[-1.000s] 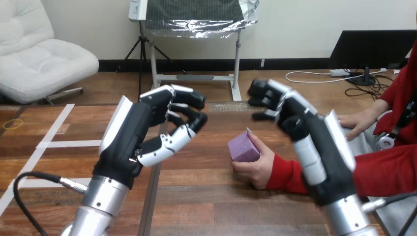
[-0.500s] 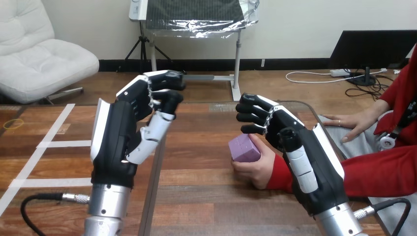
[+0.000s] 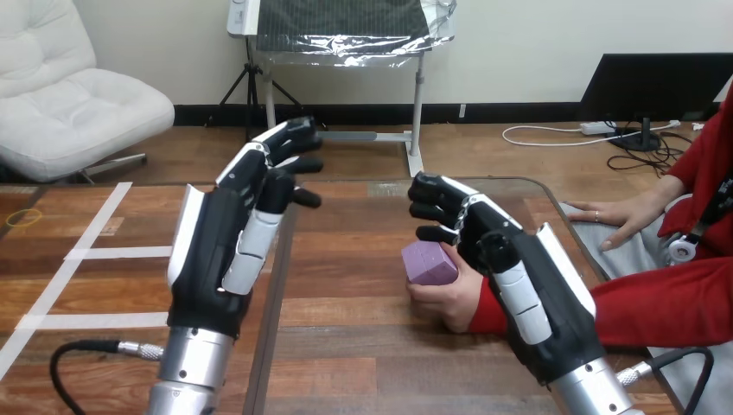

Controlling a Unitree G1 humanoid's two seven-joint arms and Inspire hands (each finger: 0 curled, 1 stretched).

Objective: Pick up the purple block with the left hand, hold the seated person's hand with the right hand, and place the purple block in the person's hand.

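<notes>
Person's hand (image 3: 451,300) around matte purple block (image 3: 428,262)

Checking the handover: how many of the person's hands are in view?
2: the person's hand at centre holds the purple block; the person's hand at right lies flat.

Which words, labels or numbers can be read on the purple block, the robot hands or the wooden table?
None: no readable text stands on the purple cuboid block in the person's hand, the black-and-white left hand, the right hand or the brown wooden table.
</notes>
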